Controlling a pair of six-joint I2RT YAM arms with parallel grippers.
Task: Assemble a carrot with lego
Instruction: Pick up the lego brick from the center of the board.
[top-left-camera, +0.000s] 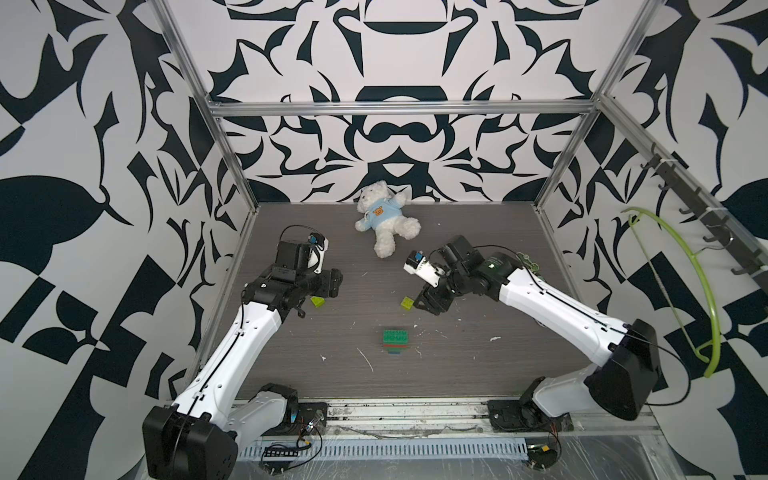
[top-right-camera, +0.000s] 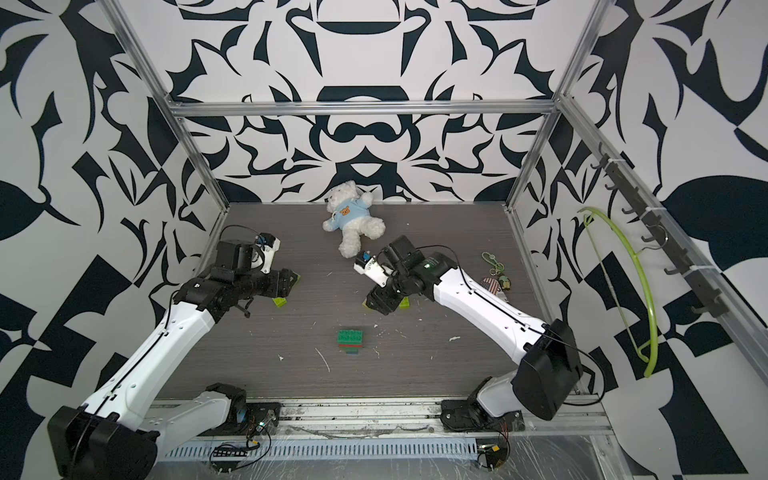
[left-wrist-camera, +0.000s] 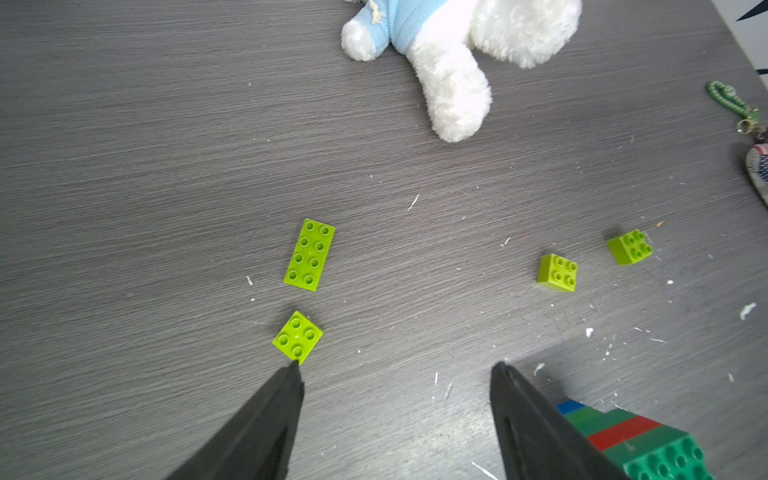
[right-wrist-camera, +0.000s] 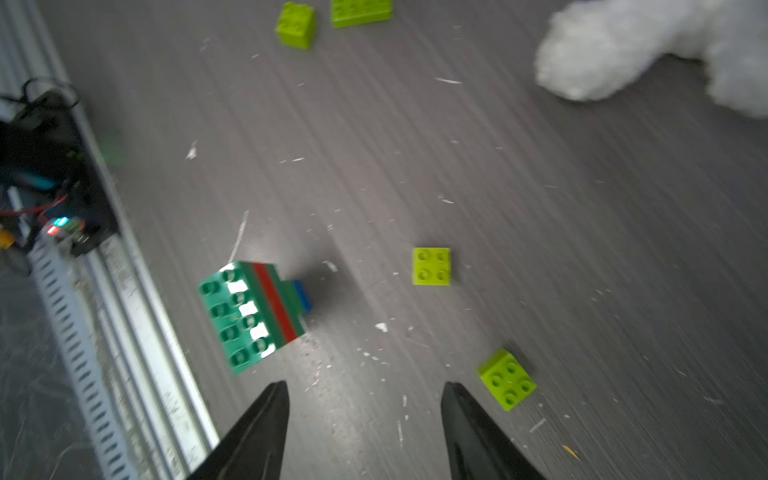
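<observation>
The carrot (top-left-camera: 395, 341), a dark green and red banded body with a blue tip, sits on the desk (top-left-camera: 457, 374) near its front edge, between the two arms. The right pincer (right-wrist-camera: 365, 384) hovers near it, jaws wide and empty, with the carrot off to one side of its fingers. The left pincer (left-wrist-camera: 395, 368), also wide and empty, is farther off. One of its fingertips appears just beside a lime square brick (left-wrist-camera: 297, 337) in the left wrist view.

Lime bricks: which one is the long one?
The eight-stud lime brick in the left wrist view; the three square lime bricks have four studs each.
</observation>
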